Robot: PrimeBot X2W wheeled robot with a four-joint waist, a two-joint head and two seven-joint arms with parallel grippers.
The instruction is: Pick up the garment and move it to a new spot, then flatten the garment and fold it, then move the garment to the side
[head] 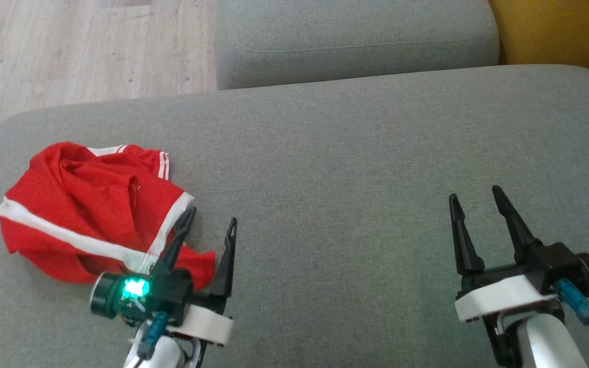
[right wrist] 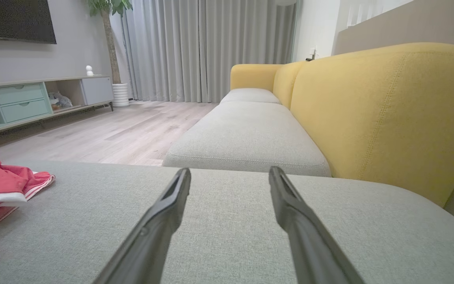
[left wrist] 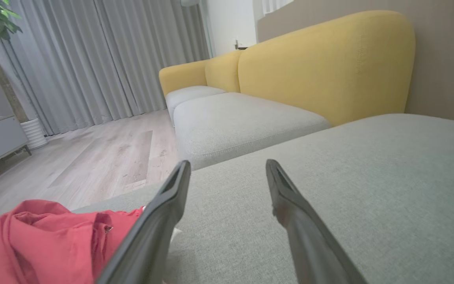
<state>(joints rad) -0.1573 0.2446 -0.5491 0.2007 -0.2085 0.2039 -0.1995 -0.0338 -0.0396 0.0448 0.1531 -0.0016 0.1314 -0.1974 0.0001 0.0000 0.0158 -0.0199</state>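
Your garment (head: 85, 214) lies crumpled at the left of the head view, on the grey sofa seat (head: 356, 143). It looks like thin red mesh with white stripes: light, limp, unbreakable, and likely to sag and slip when you lift it. I'd take it by a raised fold or by the white-banded hem at its lower right edge. That edge lies nearest the left pincer (head: 212, 215), and one finger overlaps it in the picture; I cannot tell whether they touch. The left pincer and the right pincer (head: 474, 192), at lower right, both stand wide and empty. The seat is soft, woven cloth. Wooden floor (head: 69, 46) shows at upper left, with a yellow backrest (left wrist: 329, 63) and grey curtains (right wrist: 211, 47) beyond.
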